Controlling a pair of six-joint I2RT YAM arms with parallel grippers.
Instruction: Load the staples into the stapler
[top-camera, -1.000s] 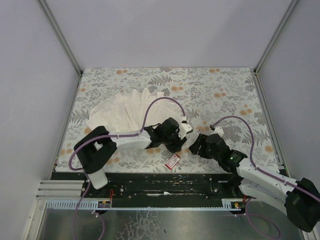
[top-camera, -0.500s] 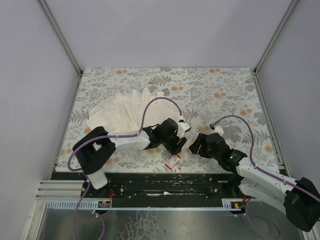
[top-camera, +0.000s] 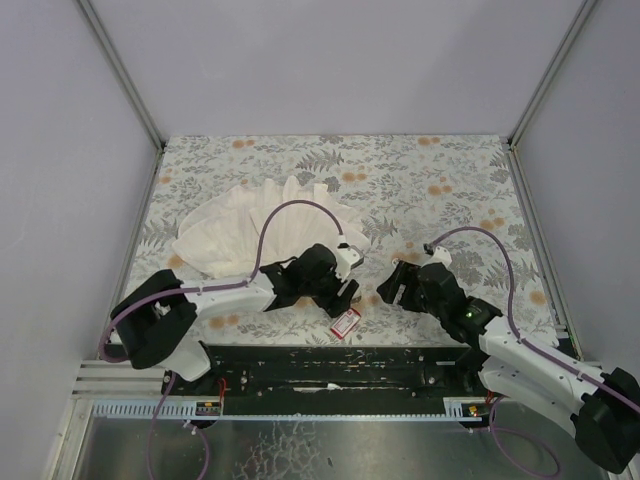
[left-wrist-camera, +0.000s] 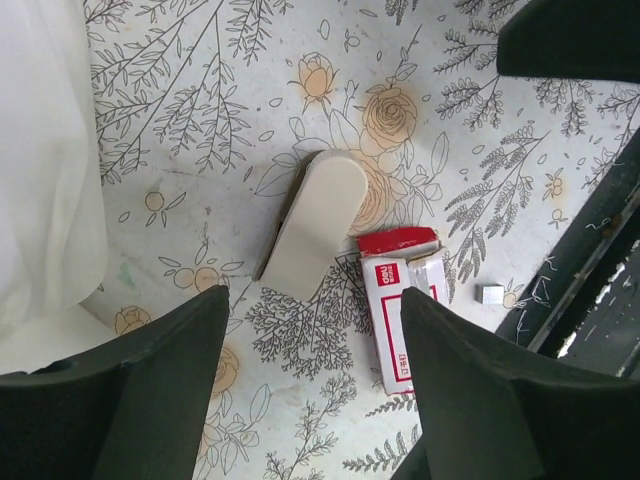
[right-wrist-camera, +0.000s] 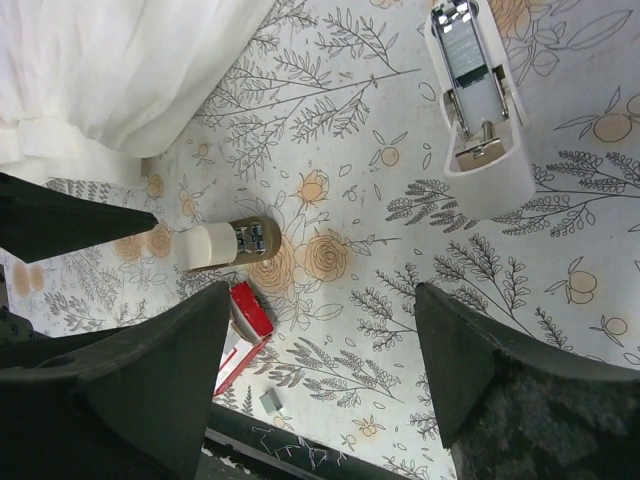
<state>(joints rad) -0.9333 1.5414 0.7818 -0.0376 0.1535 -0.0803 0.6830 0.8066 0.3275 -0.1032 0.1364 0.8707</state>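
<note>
The red staple box (left-wrist-camera: 398, 310) lies with its flap open near the table's front edge; it also shows in the top view (top-camera: 345, 322) and the right wrist view (right-wrist-camera: 248, 308). A small silvery staple strip (left-wrist-camera: 490, 294) lies loose beside it, and shows in the right wrist view (right-wrist-camera: 270, 401). A white stapler part with an open metal channel (right-wrist-camera: 478, 110) lies face up. A beige rounded stapler piece (left-wrist-camera: 315, 225) lies next to the box. My left gripper (left-wrist-camera: 315, 330) is open and empty above the box and the beige piece. My right gripper (right-wrist-camera: 322, 300) is open and empty.
The big white pleated cloth (top-camera: 250, 230) lies at the left and reaches into both wrist views (left-wrist-camera: 40, 150). The black front rail (left-wrist-camera: 580, 260) runs just beyond the box. The two grippers (top-camera: 338, 288) (top-camera: 392, 285) sit close together.
My left arm has drawn back to the left and toward the front edge. The right gripper has barely moved. The box has not moved.
</note>
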